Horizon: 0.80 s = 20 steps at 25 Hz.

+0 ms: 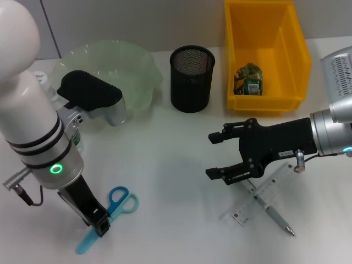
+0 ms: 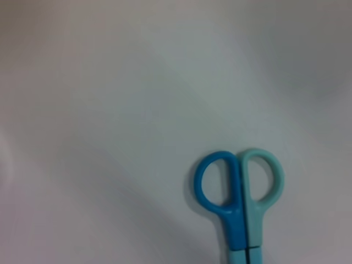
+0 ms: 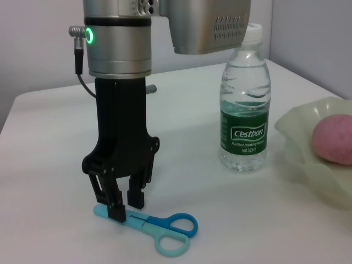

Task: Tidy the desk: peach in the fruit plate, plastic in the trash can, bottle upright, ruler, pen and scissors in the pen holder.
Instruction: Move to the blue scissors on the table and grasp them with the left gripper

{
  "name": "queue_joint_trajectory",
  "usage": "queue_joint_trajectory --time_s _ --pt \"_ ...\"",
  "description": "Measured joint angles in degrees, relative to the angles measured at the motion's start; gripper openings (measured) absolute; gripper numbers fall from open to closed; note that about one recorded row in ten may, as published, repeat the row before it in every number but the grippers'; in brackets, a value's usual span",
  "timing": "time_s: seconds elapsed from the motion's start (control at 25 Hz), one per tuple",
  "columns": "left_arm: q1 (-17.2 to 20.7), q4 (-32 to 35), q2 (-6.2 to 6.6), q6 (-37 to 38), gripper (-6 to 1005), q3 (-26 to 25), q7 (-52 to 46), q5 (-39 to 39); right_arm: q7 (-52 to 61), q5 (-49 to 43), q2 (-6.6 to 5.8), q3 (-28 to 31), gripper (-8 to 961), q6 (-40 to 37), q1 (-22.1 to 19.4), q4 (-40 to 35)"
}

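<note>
Head view is showing you the left pincer (image 1: pixel 100 226) clamping onto the scissors (image 1: pixel 113 208) at lower left of the desk (image 1: pixel 165 165) (blades between fingers); the right pincer (image 1: pixel 223 154) is hovering open, centre-right.

You're looking at an office-style test desk: plain white tabletop (image 1: pixel 165 165), bare grey-white wall panels (image 1: pixel 137 22), black mesh pen holder (image 1: pixel 192 78), yellow plastic bin (image 1: pixel 265 55), clear ruler (image 1: pixel 258 199), pen (image 1: pixel 272 213) and blue scissors (image 1: pixel 113 212).

Bare desk (image 1: pixel 165 165) between grippers — pen holder (image 1: pixel 192 78) behind
</note>
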Motion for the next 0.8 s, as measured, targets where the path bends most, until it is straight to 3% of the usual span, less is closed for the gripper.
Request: queue_joint_trajectory --time_s 0.64,0.8 --pt "-0.26 0.24 0.0 -0.04 336 0.17 0.34 -0.05 0.07 0.0 0.09 0.0 814 0.0 0.06 0.0" --pt "-0.25 -0.05 0.0 -0.45 414 0.16 0.29 -0.1 0.09 0.0 0.09 0.0 814 0.0 0.09 0.0"
